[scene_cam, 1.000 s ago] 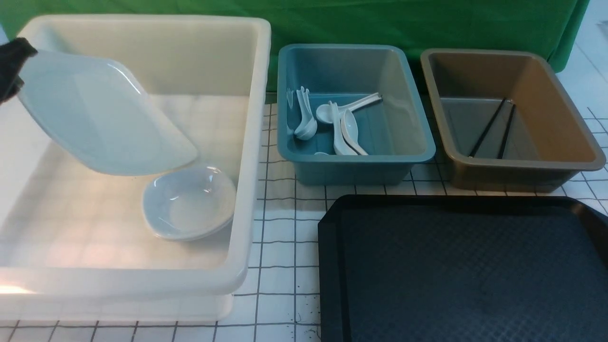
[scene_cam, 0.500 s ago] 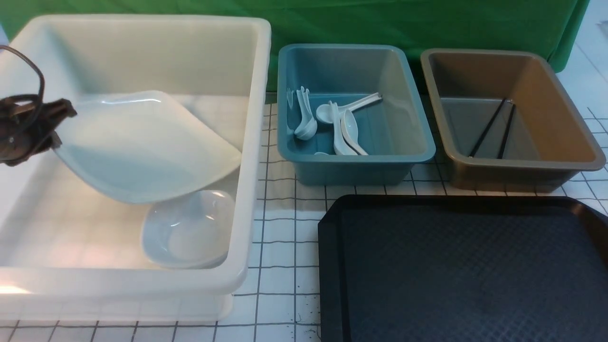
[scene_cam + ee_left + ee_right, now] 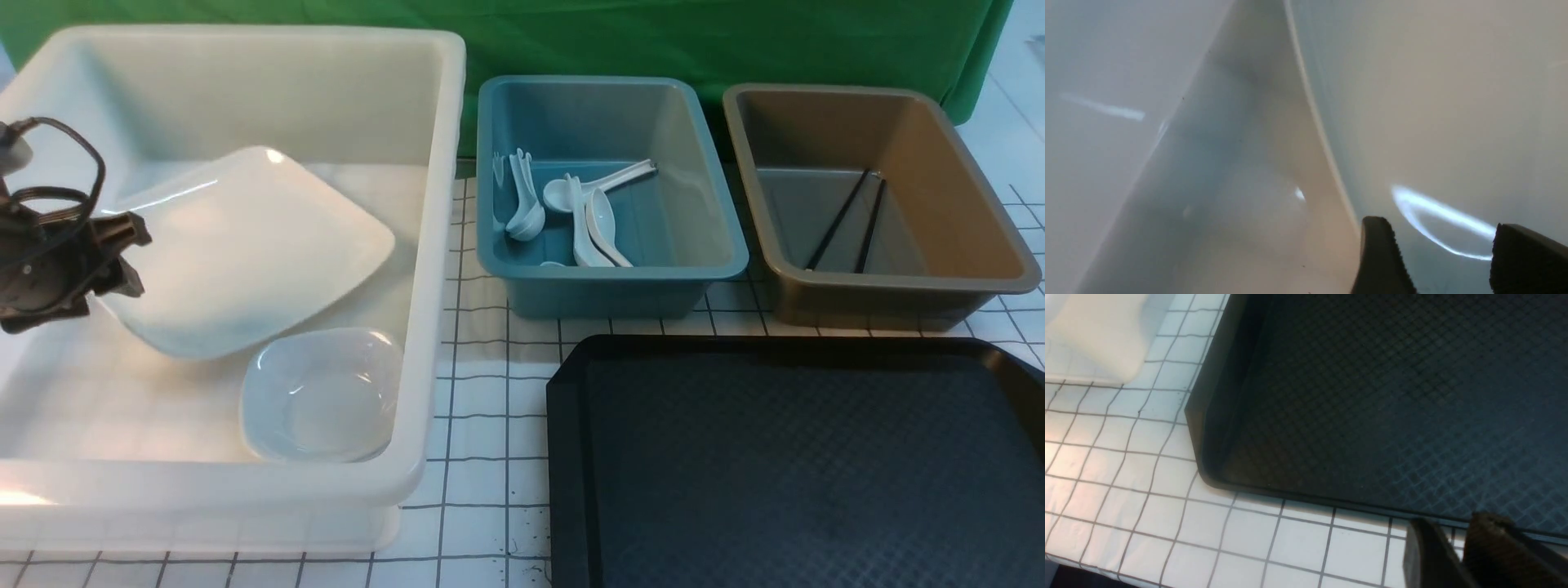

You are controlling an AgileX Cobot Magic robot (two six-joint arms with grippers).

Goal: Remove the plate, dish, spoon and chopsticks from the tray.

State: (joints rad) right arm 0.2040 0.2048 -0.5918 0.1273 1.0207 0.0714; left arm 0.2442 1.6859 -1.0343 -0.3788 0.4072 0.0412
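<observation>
**Letting go of the plate cleanly**

Nearest, at 5 o'clock on the bench (image 3: 490, 392), the tray (image 3: 800, 474) shows only its bare diamond pattern. The right gripper (image 3: 1453, 523) hangs over the tray's near edge with its fingers a narrow gap apart and nothing between them. It has no part in this step and is best kept clear.

At 9 o'clock stands the white tub (image 3: 424, 245). The dish (image 3: 318, 392) sits in its near right corner. The plate (image 3: 253, 245) lies tilted just beyond the dish, at 11 o'clock from it, and its near edge seems to overlap the dish's rim, though I cannot tell if they touch. At the plate's 9 o'clock edge is the left gripper (image 3: 135, 260), its fingers spread wide on either side of the rim and, by the look of it, not pinching.

I judge the step in hand to be the release. To do it well:
- keep the fingers wide, so neither pad drags the glossy rim;
- draw back toward 9 o'clock, along the plate's plane, before lifting;
- rise straight up, clear of the tub wall;
- expect the plate to settle or slide toward the dish.

Farther back, at 12 o'clock, the blue tub (image 3: 612, 269) holds the spoons (image 3: 592, 229). At 2 o'clock the brown tub (image 3: 898, 282) holds the chopsticks (image 3: 841, 216).
</observation>
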